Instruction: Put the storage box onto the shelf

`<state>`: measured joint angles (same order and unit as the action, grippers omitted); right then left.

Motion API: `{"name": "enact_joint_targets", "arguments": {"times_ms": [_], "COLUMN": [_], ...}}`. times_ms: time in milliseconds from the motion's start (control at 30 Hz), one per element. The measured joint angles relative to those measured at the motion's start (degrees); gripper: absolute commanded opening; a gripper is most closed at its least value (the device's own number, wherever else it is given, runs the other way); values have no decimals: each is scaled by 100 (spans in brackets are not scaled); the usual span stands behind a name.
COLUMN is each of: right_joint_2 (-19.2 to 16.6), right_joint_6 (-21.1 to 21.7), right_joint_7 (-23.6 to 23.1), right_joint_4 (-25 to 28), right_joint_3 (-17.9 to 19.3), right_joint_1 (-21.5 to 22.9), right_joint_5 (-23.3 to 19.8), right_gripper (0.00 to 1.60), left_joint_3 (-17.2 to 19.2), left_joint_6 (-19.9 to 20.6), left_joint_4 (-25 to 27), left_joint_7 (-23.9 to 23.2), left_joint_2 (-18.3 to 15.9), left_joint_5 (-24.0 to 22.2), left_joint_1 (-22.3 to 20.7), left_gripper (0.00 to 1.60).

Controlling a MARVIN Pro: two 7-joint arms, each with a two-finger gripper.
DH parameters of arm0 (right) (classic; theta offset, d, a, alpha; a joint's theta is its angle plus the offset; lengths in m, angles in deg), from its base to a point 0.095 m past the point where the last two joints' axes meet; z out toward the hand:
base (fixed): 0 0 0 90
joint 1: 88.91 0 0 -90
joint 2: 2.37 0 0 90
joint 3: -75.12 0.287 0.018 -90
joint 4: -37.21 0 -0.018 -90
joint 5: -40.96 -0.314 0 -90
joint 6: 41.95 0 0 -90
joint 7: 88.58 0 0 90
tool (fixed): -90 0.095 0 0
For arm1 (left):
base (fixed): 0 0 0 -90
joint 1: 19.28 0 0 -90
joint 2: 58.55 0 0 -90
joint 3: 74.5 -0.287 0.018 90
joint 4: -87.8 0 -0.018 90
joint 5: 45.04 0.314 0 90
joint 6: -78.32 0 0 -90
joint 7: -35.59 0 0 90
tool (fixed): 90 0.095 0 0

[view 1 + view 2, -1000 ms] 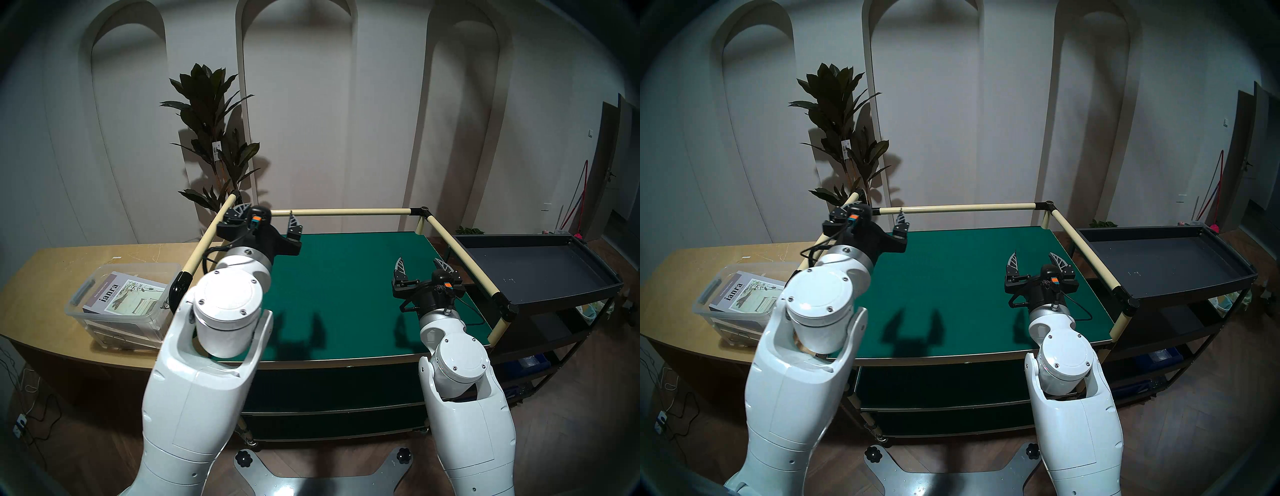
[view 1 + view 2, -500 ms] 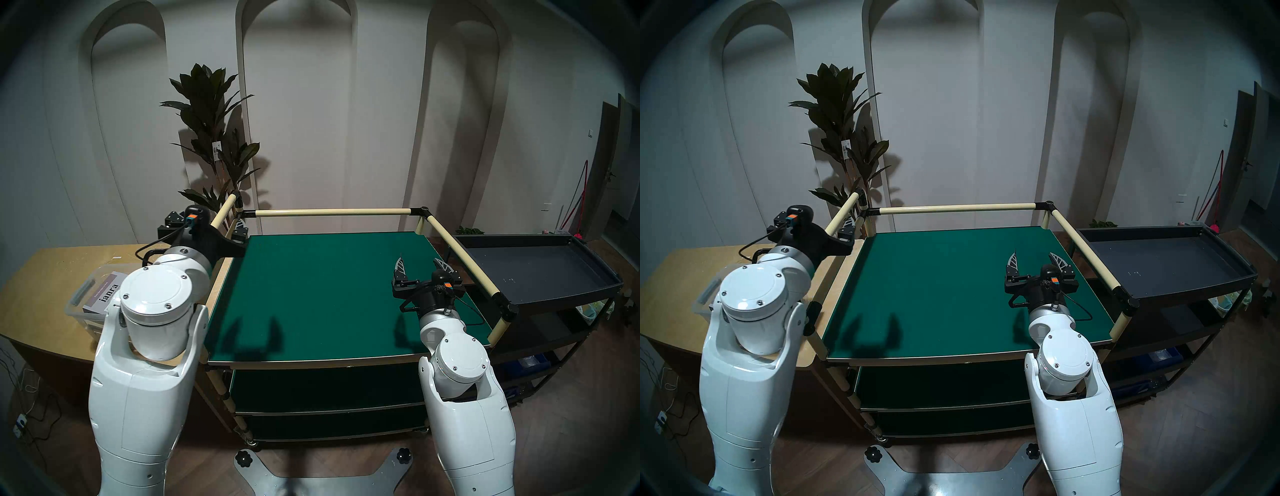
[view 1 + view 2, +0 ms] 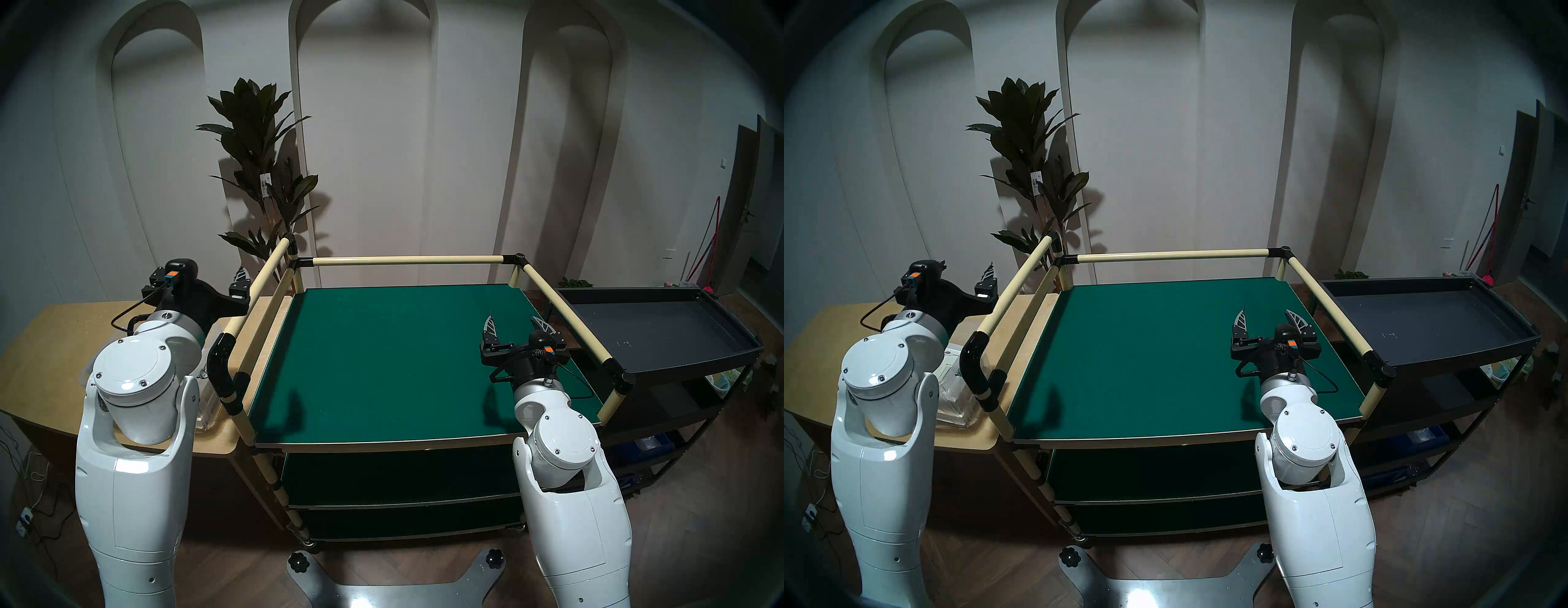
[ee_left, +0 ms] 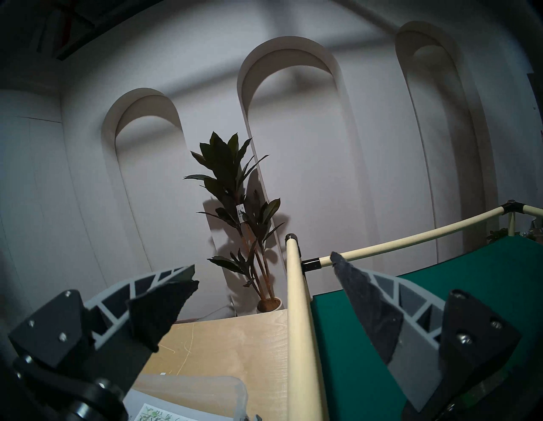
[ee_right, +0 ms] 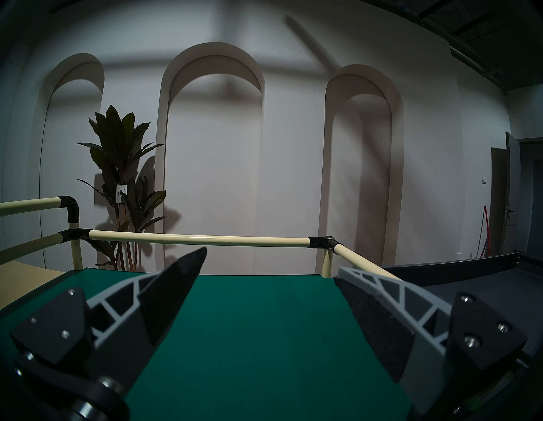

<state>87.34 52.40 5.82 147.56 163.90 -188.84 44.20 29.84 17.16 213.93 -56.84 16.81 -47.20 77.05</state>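
The storage box (image 3: 208, 397) is a clear plastic bin on the wooden counter, left of the shelf. My left arm covers most of it in the head views. Its rim (image 4: 191, 391) shows at the bottom of the left wrist view. My left gripper (image 3: 197, 275) hangs open and empty above the counter, over the box and just outside the shelf's left rail (image 4: 296, 323). The shelf (image 3: 382, 361) is a three-tier cart with green boards and cream rails. My right gripper (image 3: 513, 318) stands open and empty over the top board's right side (image 5: 264, 323).
The tan wooden counter (image 3: 51, 339) runs along the left. A tall potted plant (image 3: 259, 170) stands behind the shelf's far left corner. A dark grey metal cart (image 3: 653, 327) adjoins the shelf on the right. Cream rails (image 3: 407, 260) fence three sides of the top board.
My left arm has swung left from above the green top board, over the left rail, to above the counter, and now covers the box. The right arm has not moved.
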Motion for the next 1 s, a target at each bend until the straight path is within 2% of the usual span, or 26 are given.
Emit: {"name": "enact_joint_targets", "arguments": {"times_ms": [267,500,733,1000], "right_joint_2": [0,0,0,0], "right_joint_6": [0,0,-2,-1], "right_joint_7": [0,0,0,0], "right_joint_4": [0,0,-2,-3], "right_joint_3": [0,0,0,0], "right_joint_1": [0,0,0,0], "right_joint_5": [0,0,0,0], "right_gripper": [160,160,160,160], "left_joint_3": [501,978,1501,1791], "left_joint_6": [-450,-641,-639,-676], "left_joint_4": [-419,-782,-1436,-1907], "left_joint_7": [-154,-670,-1536,-2080], "left_joint_2": [10,-195,-669,-1052], "left_joint_5": [-248,-641,-883,-1056], "left_joint_1": [74,-15,-178,-304], "left_gripper": [160,160,160,160]}}
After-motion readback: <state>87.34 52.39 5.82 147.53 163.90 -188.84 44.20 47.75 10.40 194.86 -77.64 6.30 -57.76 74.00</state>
